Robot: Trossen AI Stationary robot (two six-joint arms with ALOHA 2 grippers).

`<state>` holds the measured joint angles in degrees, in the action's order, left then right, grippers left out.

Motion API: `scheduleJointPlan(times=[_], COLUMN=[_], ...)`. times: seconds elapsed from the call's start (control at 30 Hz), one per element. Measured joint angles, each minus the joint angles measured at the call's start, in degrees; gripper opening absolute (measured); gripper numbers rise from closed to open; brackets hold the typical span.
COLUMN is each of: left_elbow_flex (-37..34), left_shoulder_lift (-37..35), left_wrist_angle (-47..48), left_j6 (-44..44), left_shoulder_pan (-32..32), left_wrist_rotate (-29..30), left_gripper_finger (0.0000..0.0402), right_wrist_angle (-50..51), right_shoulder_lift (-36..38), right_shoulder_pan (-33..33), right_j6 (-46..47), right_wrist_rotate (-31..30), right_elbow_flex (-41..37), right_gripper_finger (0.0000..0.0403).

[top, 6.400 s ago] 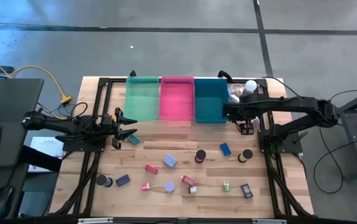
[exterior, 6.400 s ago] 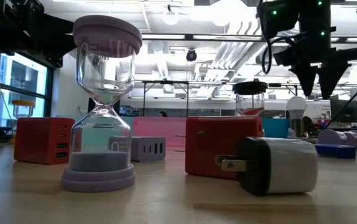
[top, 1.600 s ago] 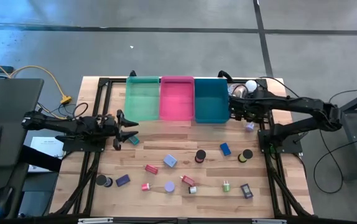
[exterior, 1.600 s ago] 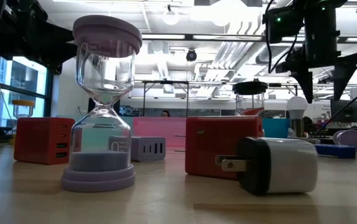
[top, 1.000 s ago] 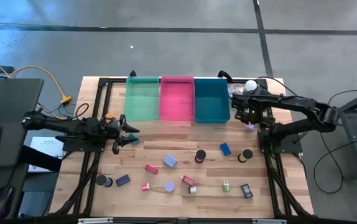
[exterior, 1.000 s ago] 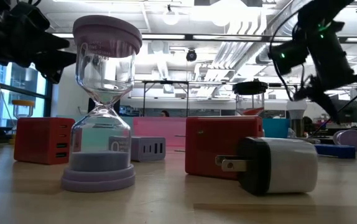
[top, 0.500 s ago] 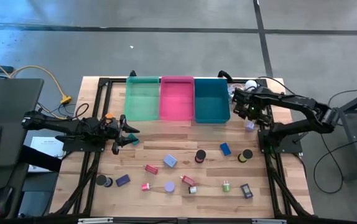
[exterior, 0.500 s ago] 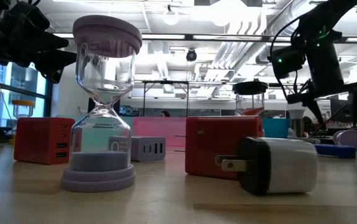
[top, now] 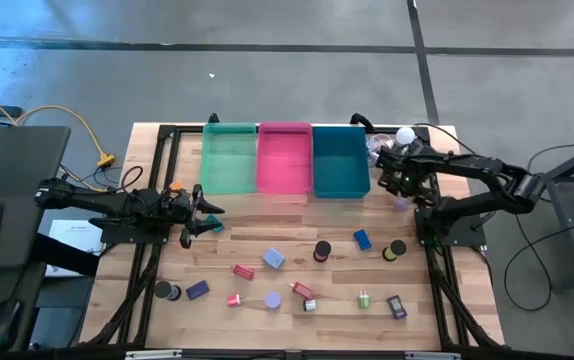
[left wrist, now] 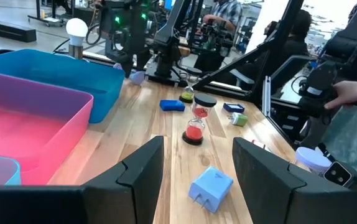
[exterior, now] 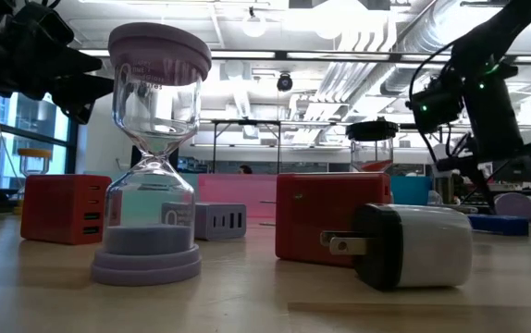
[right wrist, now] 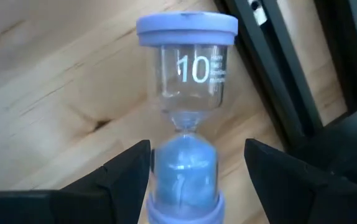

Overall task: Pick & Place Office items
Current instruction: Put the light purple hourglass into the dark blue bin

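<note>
Small office items lie scattered on the near half of the table: a blue block (top: 362, 239), a lavender block (top: 273, 259), a red one (top: 244, 271) and dark-capped hourglasses (top: 322, 250). A lavender hourglass (right wrist: 188, 118) marked "10" lies on its side near the table's right edge (top: 401, 203). My right gripper (right wrist: 197, 149) is open above it, pointing down; a finger stands on either side of its lower bulb without touching. My left gripper (top: 210, 212) hovers open over the table's left part, in front of the green bin (top: 228, 158).
Green, pink (top: 284, 158) and teal (top: 339, 160) bins stand side by side at the far edge. A white bulb (top: 404, 137) with clear clutter sits beyond the right gripper. Black frame rails (right wrist: 278, 68) run close beside the hourglass. People show in the room beyond.
My right gripper has sunk toward the lavender hourglass at the table's right side, tipping its fingers downward. It has stayed open.
</note>
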<state>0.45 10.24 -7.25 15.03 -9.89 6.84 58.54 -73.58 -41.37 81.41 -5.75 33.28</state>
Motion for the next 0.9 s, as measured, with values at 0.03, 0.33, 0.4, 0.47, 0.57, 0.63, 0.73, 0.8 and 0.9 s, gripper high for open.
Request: scheduleJointPlan(times=[0.03, 0.33, 0.4, 0.47, 0.57, 0.63, 0.73, 0.8, 0.9], left_elbow_flex=[0.00, 0.00, 0.00, 0.00, 0.00, 0.00, 0.00, 0.00, 0.00], left_shoulder_lift=[0.00, 0.00, 0.00, 0.00, 0.00, 0.00, 0.00, 0.00, 0.00], left_wrist_angle=[0.00, 0.48, 0.58, 0.63, 0.66, 0.82, 0.92, 0.92, 0.92], left_j6=[-0.01, -0.02, -0.02, -0.02, -0.02, -0.02, -0.02, -0.02, -0.02], left_shoulder_pan=[0.00, 0.00, 0.00, 0.00, 0.00, 0.00, 0.00, 0.00, 0.00], left_wrist_rotate=[-0.01, 0.01, 0.01, 0.01, 0.01, 0.01, 0.02, 0.01, 0.01], left_gripper_finger=[0.0186, 0.0186, 0.0186, 0.0186, 0.0186, 0.0186, 0.0186, 0.0186, 0.0186], right_wrist_angle=[-1.19, -12.04, -12.16, -12.37, -12.37, -12.31, -12.24, -12.22, -12.09], right_shoulder_lift=[-0.02, 0.15, 0.15, 0.11, 0.11, 0.09, 0.07, 0.07, 0.38], right_shoulder_pan=[-0.17, -0.41, -0.41, -0.39, -0.39, -0.25, 0.30, 0.59, 1.26], right_j6=[-0.54, -2.21, -2.21, -2.68, -3.20, -3.21, -3.06, -3.04, -3.05], right_wrist_rotate=[-0.25, -0.19, -0.17, -0.10, 0.44, 0.66, 0.64, 0.63, 0.59], right_elbow_flex=[-0.49, -4.38, -4.53, -4.57, -4.59, -4.60, -4.60, -4.62, -4.64], right_gripper_finger=[0.0249, 0.0229, 0.0210, 0.0185, 0.0152, 0.0152, 0.0152, 0.0152, 0.0152])
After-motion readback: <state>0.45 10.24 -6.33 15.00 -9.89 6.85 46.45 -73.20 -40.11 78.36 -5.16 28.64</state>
